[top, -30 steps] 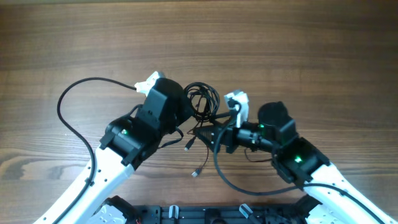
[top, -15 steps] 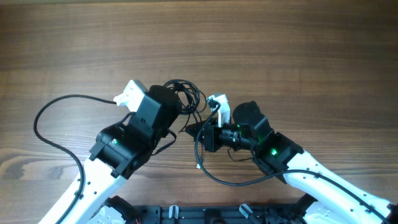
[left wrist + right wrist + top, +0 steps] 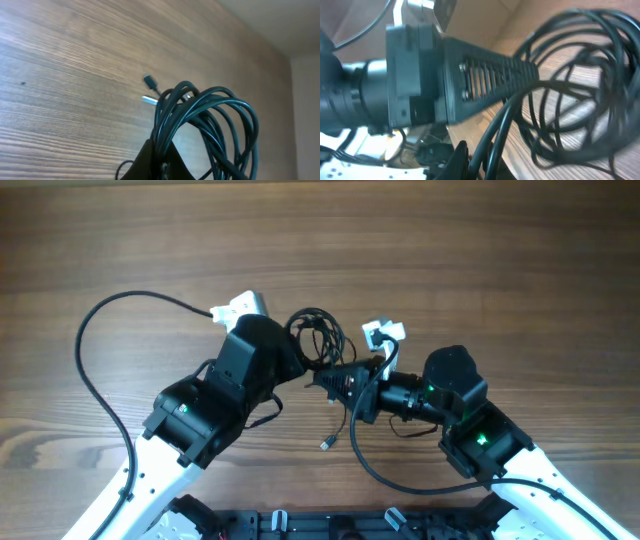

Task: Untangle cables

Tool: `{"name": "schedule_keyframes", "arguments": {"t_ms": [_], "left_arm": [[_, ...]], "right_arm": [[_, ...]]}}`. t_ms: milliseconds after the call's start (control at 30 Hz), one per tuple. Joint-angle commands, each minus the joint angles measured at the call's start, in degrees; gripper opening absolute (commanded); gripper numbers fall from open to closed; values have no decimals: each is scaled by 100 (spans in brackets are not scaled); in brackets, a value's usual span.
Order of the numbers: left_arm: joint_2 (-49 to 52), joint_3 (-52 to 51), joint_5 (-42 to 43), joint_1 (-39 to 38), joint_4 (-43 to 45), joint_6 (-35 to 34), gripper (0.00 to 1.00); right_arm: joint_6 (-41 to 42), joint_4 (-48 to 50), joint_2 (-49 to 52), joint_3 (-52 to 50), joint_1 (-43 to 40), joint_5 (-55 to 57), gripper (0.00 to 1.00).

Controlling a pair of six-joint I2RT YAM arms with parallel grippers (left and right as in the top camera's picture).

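The wooden desk [image 3: 500, 240] fills the overhead view. The left arm [image 3: 190, 415] reaches in from the near left and the right arm [image 3: 480, 435] from the near right, and they meet near the middle. A thick black arm wire [image 3: 85, 365] loops wide over the desk on the left, and a second arm wire [image 3: 362, 465] curves under the right arm on the near side. The cables [image 3: 316, 335] sit between the two arms as one tangled coil of thin black loops, just far of both gripper tips. The left gripper [image 3: 296, 366] is clenched on the coil: in the left wrist view several strands rise out of its closed tip [image 3: 157, 161] and fan into overlapping loops [image 3: 215, 125] held above the wood. The right gripper [image 3: 320, 380] points left, its tip close beside the left one, and it is clenched too. In the right wrist view a strand runs down into its fingertips [image 3: 470, 162] and looks pinched there, with the left gripper's slotted finger [image 3: 490, 80] lying across the frame just beyond. One loose strand trails toward the near edge and ends in a small plug [image 3: 327, 443] hanging above the desk. The left wrist view shows two more ends at the coil's left side, a black plug [image 3: 148, 78] and a silver-tipped plug [image 3: 148, 99].
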Motion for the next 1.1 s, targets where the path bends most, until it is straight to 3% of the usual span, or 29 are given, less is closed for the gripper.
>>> {"name": "schedule_keyframes", "arguments": {"t_ms": [0,133,267,467,633,733,800,900,1067], "left_arm": [[-83,26,901,-15,33,861,4],[-83,26,1318,-15,247,916,4],[-85,26,1836,-15,302,1663,4],[-85,26,1834,-15,109,1781,4],[-85,26,1274,-9,131,1775,4],[-83,26,925,-9,365,1775,5],[-76,26,861,-11,562,1777,12],[-66,26,778,-11,660,1779,9],[-66,26,894,-39,645,1963,6]], "right_arm": [[313,76,-11,57,-26,291,4],[334,68,273,57,-28,496,4],[654,66,516,57,-55,1016,4],[955,66,525,57,-431,1255,4],[903,-227,525,57,-529,590,4],[238,-861,535,57,-529,-214,5],[-219,-1102,535,57,-529,-616,5],[-868,-1309,535,57,-529,-1191,5],[-1121,-1318,535,57,-529,-1207,5]]}}
